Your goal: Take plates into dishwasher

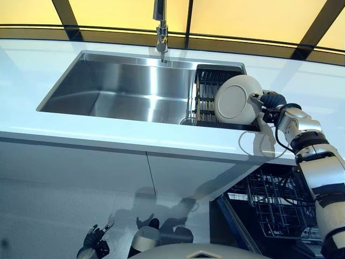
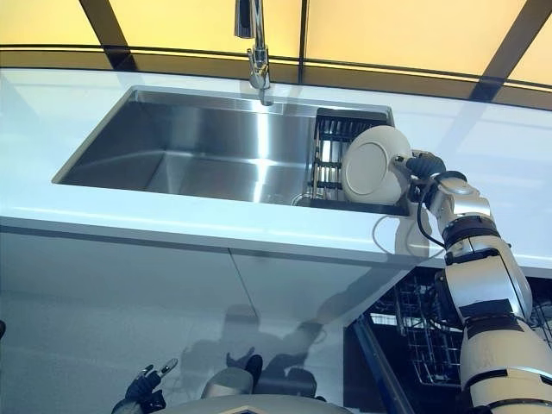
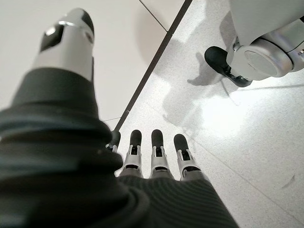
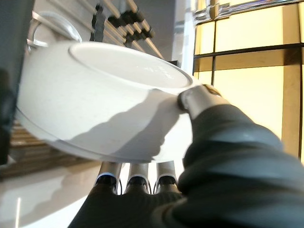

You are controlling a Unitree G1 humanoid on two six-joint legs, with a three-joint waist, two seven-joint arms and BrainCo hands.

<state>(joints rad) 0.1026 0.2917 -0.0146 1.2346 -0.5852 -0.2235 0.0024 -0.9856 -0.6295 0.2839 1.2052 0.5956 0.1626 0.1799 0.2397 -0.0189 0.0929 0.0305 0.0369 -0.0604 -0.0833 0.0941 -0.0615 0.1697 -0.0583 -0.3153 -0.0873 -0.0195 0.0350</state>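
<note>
A pale kitchen surface [image 1: 81, 135] holds a steel sink [image 1: 124, 89] under a faucet [image 1: 160, 32]. At the sink's right end, the right hand [image 1: 268, 101] grips a white bowl [image 1: 236, 100] by its rim, tilted above a dark dish rack [image 1: 207, 86]. The open dishwasher rack [image 1: 275, 208] waits below right. Best to lift clear of the rack, keep the pinch firm, then lower slowly. The left hand [image 3: 152, 156] hangs near the floor, fingers straight, empty.

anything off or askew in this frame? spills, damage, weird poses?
Nothing spilled or damaged. The white bowl-like dish is tipped on edge, but only because the right hand grips its rim above the rack at the sink's right end. The dishwasher basket below stands pulled out. The left hand hangs idle, open.
</note>
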